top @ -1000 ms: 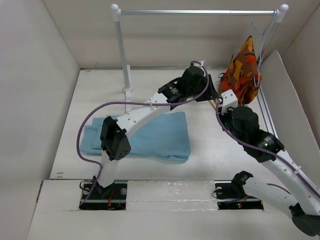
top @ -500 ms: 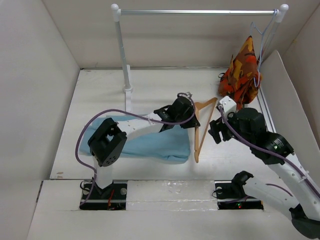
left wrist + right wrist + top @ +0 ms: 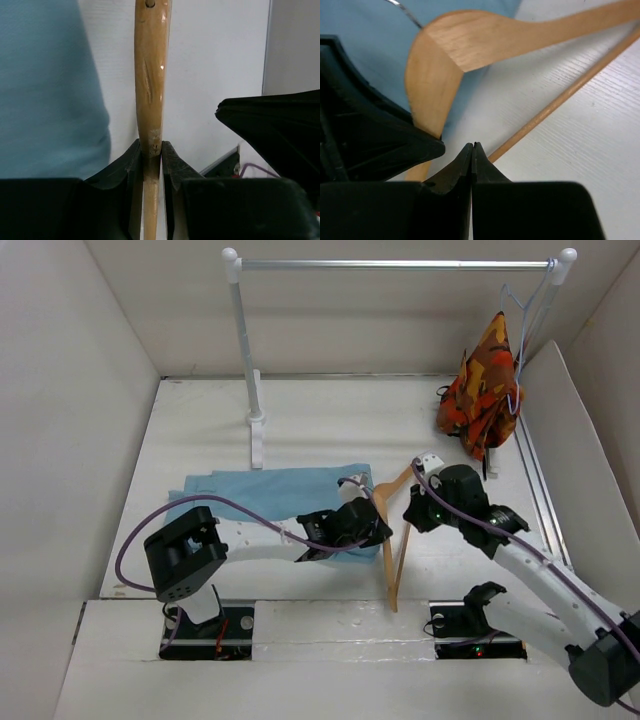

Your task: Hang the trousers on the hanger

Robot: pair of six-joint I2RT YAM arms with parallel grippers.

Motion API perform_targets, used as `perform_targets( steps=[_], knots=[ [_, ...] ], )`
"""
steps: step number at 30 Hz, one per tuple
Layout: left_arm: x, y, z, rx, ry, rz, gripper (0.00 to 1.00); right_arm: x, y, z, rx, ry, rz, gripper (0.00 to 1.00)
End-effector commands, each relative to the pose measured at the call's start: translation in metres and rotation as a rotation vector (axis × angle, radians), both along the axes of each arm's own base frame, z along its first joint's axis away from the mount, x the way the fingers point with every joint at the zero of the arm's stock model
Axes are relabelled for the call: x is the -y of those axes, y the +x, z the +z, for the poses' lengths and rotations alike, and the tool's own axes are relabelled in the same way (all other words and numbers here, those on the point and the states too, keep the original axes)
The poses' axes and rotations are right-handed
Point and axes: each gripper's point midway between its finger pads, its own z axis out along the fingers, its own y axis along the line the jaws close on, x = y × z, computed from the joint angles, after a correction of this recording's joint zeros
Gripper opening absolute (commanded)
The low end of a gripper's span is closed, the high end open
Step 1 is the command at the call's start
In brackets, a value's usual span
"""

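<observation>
My left arm point(image 3: 255, 540) and right arm point(image 3: 540, 580): white shells between black joint housings, each trailing a purple cable point(image 3: 210, 499) (a green light glows at the right base point(image 3: 480, 640)); matte black pincer fingers point(image 3: 125, 165).

hanger point(image 3: 150, 75) clamped in tool point(image 3: 151, 151), trousers point(image 3: 45, 85) at left

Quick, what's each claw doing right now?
Left claw: closed on the wooden hanger.
Right claw: closed, holding nothing.

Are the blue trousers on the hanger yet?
No. The trousers lie flat on the table; the hanger, held by the left gripper, is bare.
</observation>
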Motion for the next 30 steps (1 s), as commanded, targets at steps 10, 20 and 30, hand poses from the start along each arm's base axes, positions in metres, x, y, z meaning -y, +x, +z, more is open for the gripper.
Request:
perform_targets(
  steps=[10, 20, 30],
  knots=[
    [-0.044, 0.029, -0.030, 0.000, 0.015, 0.259, 0.00, -0.051, 0.066, -0.038, -0.016, 0.191, -0.026, 0.46],
    [-0.043, 0.025, -0.040, -0.020, 0.051, 0.238, 0.00, -0.071, 0.058, -0.097, -0.165, 0.204, -0.042, 0.57],
    [-0.059, 0.028, -0.043, 0.019, 0.133, 0.247, 0.00, -0.077, 0.040, -0.086, -0.199, 0.358, 0.004, 0.00]
  ],
)
